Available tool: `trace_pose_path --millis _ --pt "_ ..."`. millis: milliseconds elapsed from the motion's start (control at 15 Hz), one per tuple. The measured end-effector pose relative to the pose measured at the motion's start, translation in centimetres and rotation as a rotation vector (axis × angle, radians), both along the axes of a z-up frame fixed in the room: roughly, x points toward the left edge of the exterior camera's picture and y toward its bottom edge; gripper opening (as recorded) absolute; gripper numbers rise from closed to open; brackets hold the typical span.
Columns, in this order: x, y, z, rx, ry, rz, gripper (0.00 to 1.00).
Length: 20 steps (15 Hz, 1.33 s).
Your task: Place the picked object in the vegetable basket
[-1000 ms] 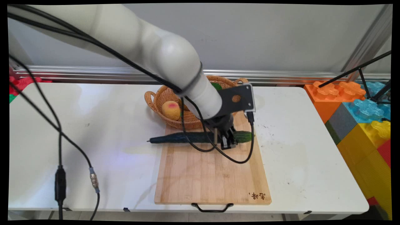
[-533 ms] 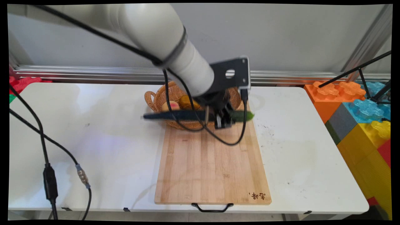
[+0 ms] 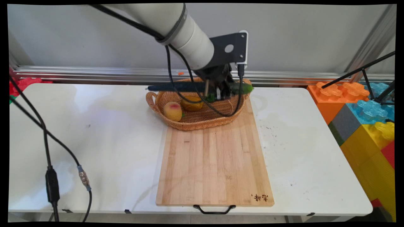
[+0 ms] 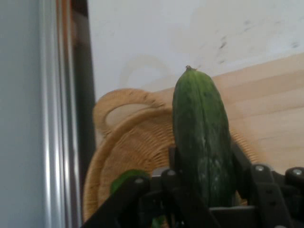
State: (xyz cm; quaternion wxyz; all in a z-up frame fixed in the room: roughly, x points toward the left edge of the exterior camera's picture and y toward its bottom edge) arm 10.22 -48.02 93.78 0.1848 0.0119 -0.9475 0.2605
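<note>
My gripper (image 3: 217,92) is shut on a long dark green cucumber (image 3: 176,87), holding it level in the air above the back of a wicker basket (image 3: 202,119). The cucumber's lighter right end (image 3: 244,88) sticks out past the fingers over the basket's right handle. In the hand view the cucumber (image 4: 202,142) rises between the gripper (image 4: 204,183) fingers, with the basket (image 4: 128,152) below it. A peach (image 3: 172,111) and an orange-yellow fruit (image 3: 192,104) lie in the basket, and something green (image 4: 124,179) shows beside them.
A wooden cutting board (image 3: 214,164) with a black handle lies in front of the basket, under its front edge. Large coloured toy blocks (image 3: 363,107) stand at the table's right end. Black cables (image 3: 50,176) hang at the left. A metal rail (image 3: 94,74) runs along the wall.
The gripper has lifted the cucumber off the cutting board and carried it up and back, from the board's far end to above the basket.
</note>
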Motion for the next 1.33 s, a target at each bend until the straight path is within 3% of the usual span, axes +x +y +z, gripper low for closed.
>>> trace_pose_path --millis 200,600,1000,1067,1333 --pt "0.8 -2.4 -1.6 -0.008 -0.014 0.011 0.00" --pt "1.9 -7.2 -7.5 0.017 -0.036 0.038 0.00" --pt "1.7 -8.7 -10.5 0.049 -0.022 0.050 0.00" --pt "1.6 -8.9 -10.9 0.055 -0.014 0.053 1.00" --pt "1.0 -8.9 -11.2 0.076 0.018 0.057 1.00"
